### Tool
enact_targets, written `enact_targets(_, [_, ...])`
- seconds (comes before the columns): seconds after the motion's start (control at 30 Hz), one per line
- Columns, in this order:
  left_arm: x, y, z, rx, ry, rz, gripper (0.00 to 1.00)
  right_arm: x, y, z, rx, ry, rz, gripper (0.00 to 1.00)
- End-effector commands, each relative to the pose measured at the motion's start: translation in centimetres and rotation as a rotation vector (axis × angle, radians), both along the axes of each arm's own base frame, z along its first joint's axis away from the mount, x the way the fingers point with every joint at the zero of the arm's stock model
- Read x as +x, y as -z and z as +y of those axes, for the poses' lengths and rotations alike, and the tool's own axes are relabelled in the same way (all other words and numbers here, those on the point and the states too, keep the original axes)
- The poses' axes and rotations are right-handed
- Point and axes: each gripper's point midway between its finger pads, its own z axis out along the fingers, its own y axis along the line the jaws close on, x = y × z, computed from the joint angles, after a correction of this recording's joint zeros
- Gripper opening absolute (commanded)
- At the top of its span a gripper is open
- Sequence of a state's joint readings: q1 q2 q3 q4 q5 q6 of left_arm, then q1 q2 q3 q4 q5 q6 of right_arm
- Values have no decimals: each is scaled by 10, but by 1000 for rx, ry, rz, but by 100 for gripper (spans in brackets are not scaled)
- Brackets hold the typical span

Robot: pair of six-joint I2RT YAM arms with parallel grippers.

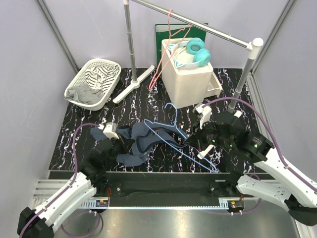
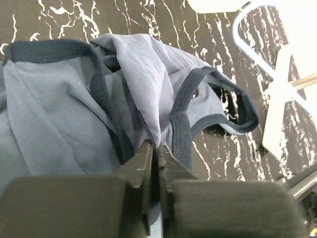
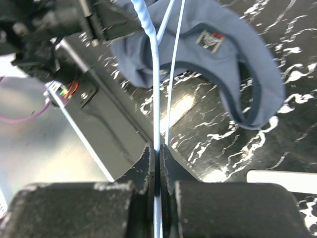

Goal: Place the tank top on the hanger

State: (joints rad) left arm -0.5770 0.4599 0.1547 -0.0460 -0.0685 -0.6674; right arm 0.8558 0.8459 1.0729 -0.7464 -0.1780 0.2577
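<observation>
Grips soft, crumpled navy tank top with clenched left gripper. Clamps thin light-blue wire hanger in closed right gripper, hook pointing far, long bar slanting near-right.

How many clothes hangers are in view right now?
2. The light-blue hanger is at centre, against the tank top, clamped in the right pincer. A pink-red hanger hangs from the rail at the back. More could be hidden.

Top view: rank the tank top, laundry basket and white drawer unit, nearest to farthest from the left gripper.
1. tank top: pinched in the left gripper, mid-mat.
2. laundry basket: far-left corner of the mat.
3. white drawer unit: far side, right of centre.
</observation>
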Motion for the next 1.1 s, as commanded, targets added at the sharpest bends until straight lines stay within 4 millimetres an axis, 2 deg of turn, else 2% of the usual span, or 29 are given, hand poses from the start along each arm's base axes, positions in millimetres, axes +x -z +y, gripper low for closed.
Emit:
enact_targets(0.0, [14,-39,3,-19,-48,-92,0,-20,-10,7,54,-113,8,0])
enact_targets(0.13, [28,-60,14,27,-107,-125,0,-33,-16,7,79,-173,10,0])
enact_targets(0.3, [39,-67,22,64,-129,-115,0,-37,-8,7,65,-192,33,0])
enact_targets(0.5, [40,-79,31,75,-136,-138,0,-35,-1,5,39,-180,39,0])
enact_targets(0.73, [29,-94,22,22,-75,-180,0,-30,3,10,33,-189,33,0])
enact_targets(0.97, [23,-95,10,3,-2,-173,0,-28,5,23,63,-228,24,0])
enact_targets(1.07, [19,-101,4,-12,42,-181,0,-27,6,29,80,-246,27,0])
